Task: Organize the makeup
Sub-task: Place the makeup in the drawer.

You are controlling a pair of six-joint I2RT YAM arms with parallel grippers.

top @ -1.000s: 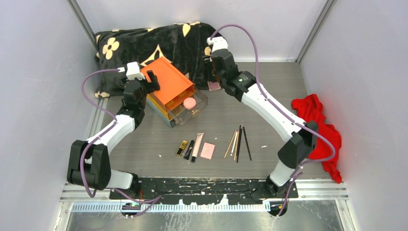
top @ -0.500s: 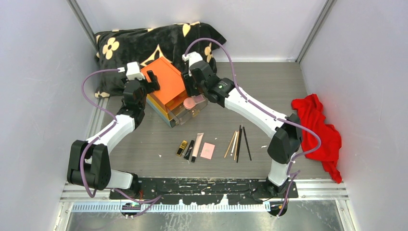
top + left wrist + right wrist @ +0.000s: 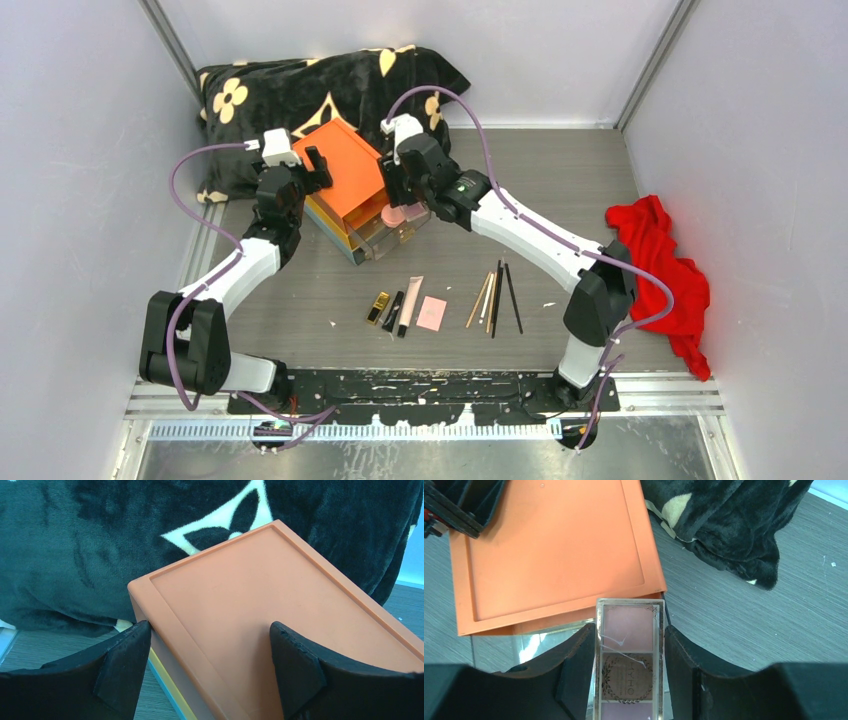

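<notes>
Swung over the orange-topped drawer box (image 3: 345, 180), a pink rectangular palette (image 3: 629, 655) is clamped by the right gripper (image 3: 629, 636); the left gripper (image 3: 210, 652) is held spread; thin brushes (image 3: 493, 297) are left unsorted.

Blanket (image 3: 290, 90) behind drawer box (image 3: 345, 172); free strip before makeup (image 3: 432, 313).

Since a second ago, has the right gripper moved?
Yes. The right gripper, holding the palette, moved left, from beside the blanket to over the drawer of the orange box.
</notes>
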